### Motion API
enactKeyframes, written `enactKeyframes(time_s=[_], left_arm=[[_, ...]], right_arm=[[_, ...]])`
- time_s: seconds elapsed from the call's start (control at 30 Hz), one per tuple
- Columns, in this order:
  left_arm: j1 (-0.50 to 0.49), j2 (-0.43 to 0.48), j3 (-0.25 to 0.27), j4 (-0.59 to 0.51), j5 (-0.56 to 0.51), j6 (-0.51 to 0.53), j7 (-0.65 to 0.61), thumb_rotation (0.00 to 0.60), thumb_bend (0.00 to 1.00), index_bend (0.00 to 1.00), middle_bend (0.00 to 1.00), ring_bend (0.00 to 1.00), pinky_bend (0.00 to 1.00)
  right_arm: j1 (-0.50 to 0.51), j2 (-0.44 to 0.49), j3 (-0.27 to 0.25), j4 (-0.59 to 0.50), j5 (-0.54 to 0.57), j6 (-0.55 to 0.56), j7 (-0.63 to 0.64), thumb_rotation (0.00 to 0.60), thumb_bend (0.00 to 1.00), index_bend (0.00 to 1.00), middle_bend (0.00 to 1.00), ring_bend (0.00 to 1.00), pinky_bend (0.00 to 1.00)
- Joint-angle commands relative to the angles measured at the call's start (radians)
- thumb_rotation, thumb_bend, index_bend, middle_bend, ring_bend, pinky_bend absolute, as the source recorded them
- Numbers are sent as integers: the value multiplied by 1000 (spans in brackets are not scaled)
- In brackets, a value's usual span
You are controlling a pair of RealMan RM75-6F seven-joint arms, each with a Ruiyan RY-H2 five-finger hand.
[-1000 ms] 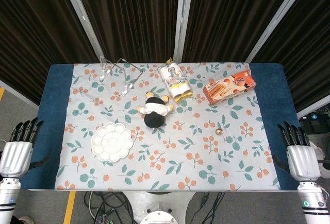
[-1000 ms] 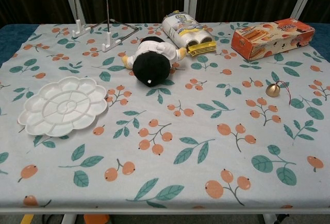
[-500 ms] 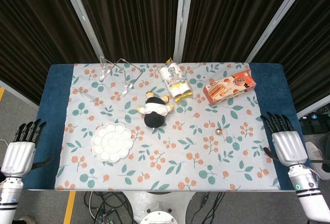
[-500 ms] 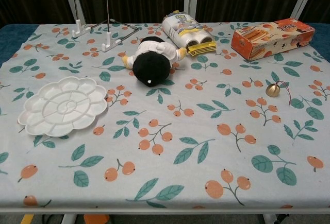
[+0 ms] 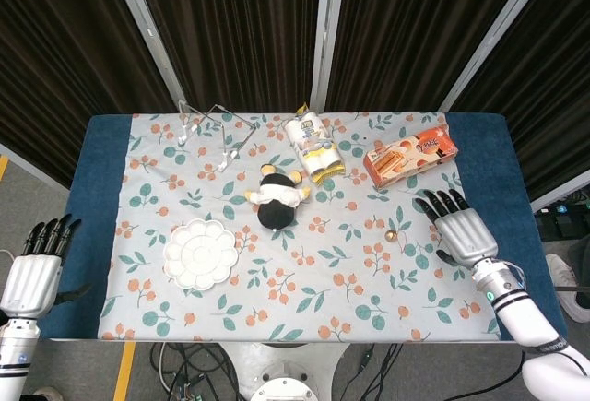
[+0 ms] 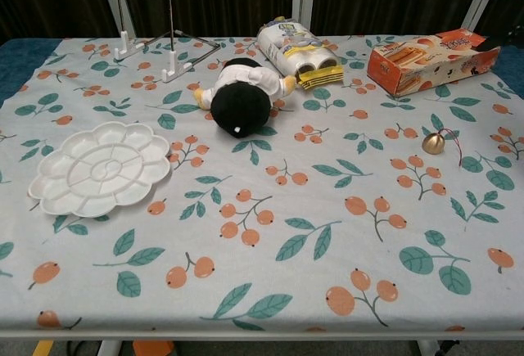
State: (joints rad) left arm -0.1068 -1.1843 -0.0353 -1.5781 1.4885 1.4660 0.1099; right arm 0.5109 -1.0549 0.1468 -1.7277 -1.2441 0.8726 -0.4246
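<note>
Right hand [image 5: 464, 231] hovers spread and empty just beside the little gold bell [image 5: 391, 235]; a clumsy brush could roll it away.

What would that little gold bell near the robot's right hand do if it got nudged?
The gold bell looks round and shiny, so it would probably roll and might slip from fingers. It seems tiny beside the right hand, so likely light. The thin cord on it may drag and curb the rolling.

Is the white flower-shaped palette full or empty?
Empty: the white palette shows only bare white wells in both views, with nothing lying in them.
</note>
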Motion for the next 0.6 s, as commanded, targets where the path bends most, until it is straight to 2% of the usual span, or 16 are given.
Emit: enactKeyframes(time_s=[0.03,0.3,0.6], left_arm=[[-1,-4,0,6,-1,-3,-5,600,0,35,0,0,14],[-13,-13,-5,18,2,-16,-25,600,0,35,0,0,14],[-24,-21,-8,22,9,-19,-29,600,0,36,0,0,14]], right_arm=[[46,-24,4,10,58,-50,-42,600,118,0,0,0,0],[117,-88,-2,66,161,-88,-75,600,119,0,0,0,0],[174,-143,-17,120,193,-114,-70,600,121,17,0,0,0]])
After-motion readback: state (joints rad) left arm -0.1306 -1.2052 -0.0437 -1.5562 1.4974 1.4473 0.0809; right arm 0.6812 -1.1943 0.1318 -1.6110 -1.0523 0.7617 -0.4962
